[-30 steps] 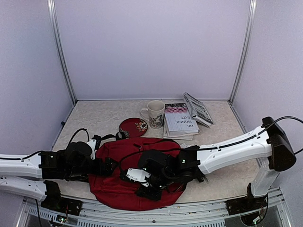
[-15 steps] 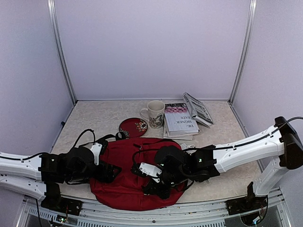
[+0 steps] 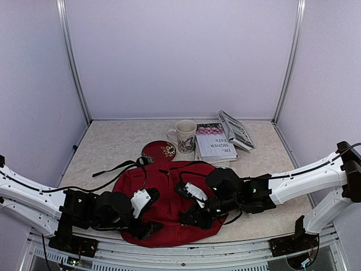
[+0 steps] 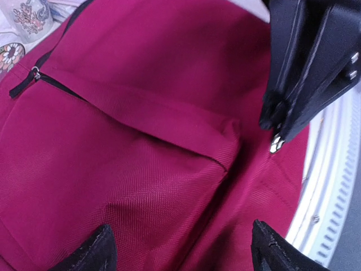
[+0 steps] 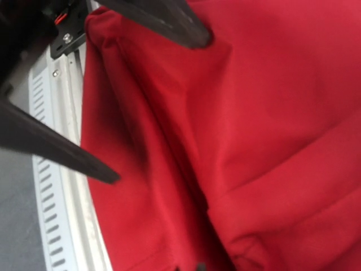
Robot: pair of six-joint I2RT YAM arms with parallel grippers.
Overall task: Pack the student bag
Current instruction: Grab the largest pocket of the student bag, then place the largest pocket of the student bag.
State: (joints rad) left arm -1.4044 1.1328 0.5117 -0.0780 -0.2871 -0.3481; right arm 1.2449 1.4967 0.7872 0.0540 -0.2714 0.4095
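Red student bag [image 3: 163, 195] lying flat at the near edge of the desk [image 3: 113, 141], with both claws right at it

Left claw [image 3: 152, 213] hangs wide open over the bag's near-left side and isn't gripping anything. Right claw [image 4: 277, 125] is pinched shut on a metal zipper pull [image 4: 276, 143] along the bag's near edge. A mug [image 3: 185, 135] and some books [image 3: 215, 144] sit just past the bag's far side.

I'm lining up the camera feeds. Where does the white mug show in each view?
Top external: mug at the back centre, left of the books.
Left wrist: top-left corner, partly cropped.
Right wrist: not in it.
Shared landmark: the red student bag, in all three.
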